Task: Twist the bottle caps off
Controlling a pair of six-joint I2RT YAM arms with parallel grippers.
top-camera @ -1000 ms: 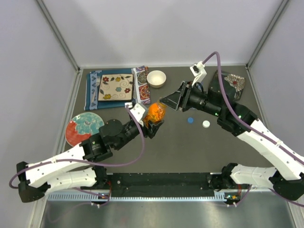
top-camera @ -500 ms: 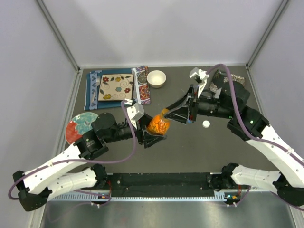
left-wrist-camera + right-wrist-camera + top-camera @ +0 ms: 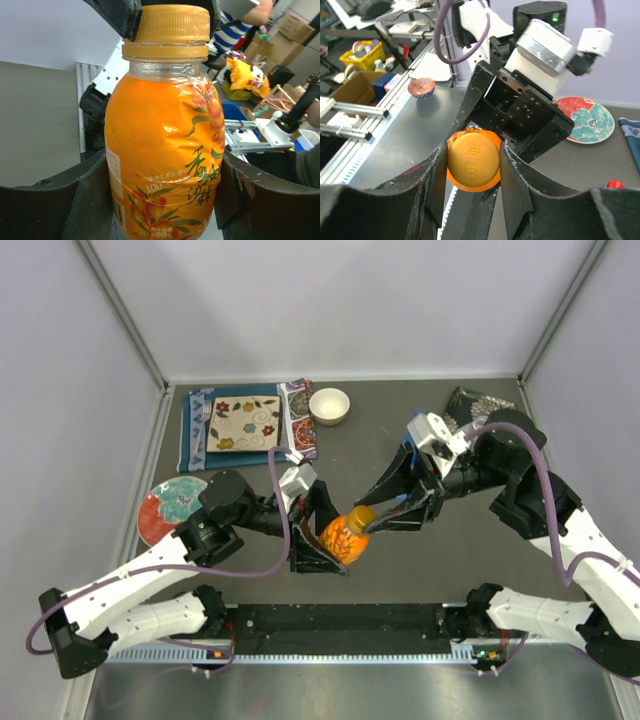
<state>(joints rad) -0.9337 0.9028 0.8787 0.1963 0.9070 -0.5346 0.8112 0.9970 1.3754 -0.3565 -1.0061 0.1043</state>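
We see the left gripper (image 3: 330, 537) clenched around the body of the orange bottle (image 3: 160, 150), its two black fingers (image 3: 50, 200) pressed against either side of the printed label; the bottle is held up over the near middle of the dark table (image 3: 450, 570), tilted in the top view so that its neck points up and to the right; from the left wrist it fills the frame, wrapped in orange, with fruit and leaves drawn on the wrap; the orange cap (image 3: 473, 157) sits on the neck, seated down on its collar ring, so it is not off yet; the right gripper (image 3: 368, 520) meets it from the opposite side, and from the right wrist we look straight onto the cap's embossed top, with the right fingers (image 3: 517, 185) closed against its rim on both sides, grasping it; farther back on the table a small white bowl (image 3: 329, 405) stands just beside a patterned cloth (image 3: 195, 430) that carries a square flowered tile (image 3: 243, 423); a round red and teal plate (image 3: 175, 508) lies at the left edge, beside the left arm.
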